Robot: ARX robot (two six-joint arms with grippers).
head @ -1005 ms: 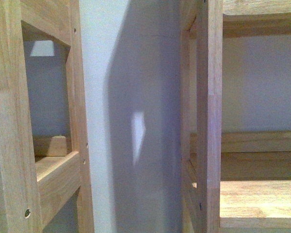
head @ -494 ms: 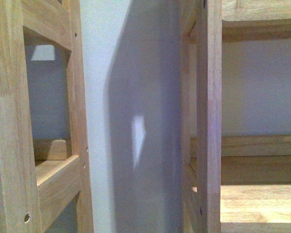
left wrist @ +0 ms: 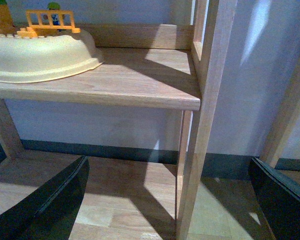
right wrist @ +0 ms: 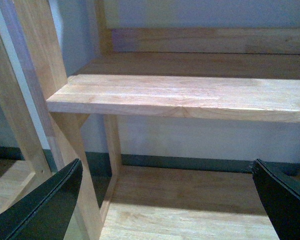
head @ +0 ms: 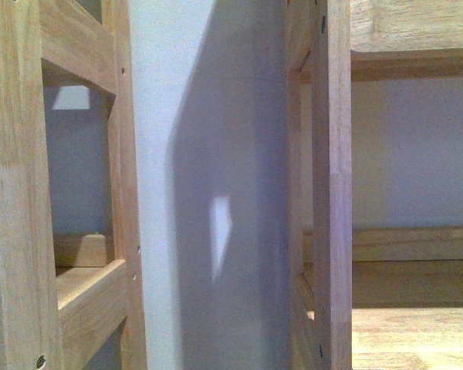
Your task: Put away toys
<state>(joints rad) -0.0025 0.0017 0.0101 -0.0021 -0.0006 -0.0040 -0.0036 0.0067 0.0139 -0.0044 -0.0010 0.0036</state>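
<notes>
Between two wooden shelf units [head: 332,193] the robot faces a bare wall [head: 208,154], and the orange-yellow plush toy shows in no view, so I cannot tell whether it is already stowed or yet to be fetched. Both arms hang low before the shelves, the left gripper [left wrist: 170,200] and right gripper [right wrist: 167,200] spread wide and empty. A cream plastic playset [left wrist: 40,55] sits on the left shelf [left wrist: 135,85].

Both wooden shelf frames [head: 332,193] sit lower in the front view now; the camera has seemingly risen.
</notes>
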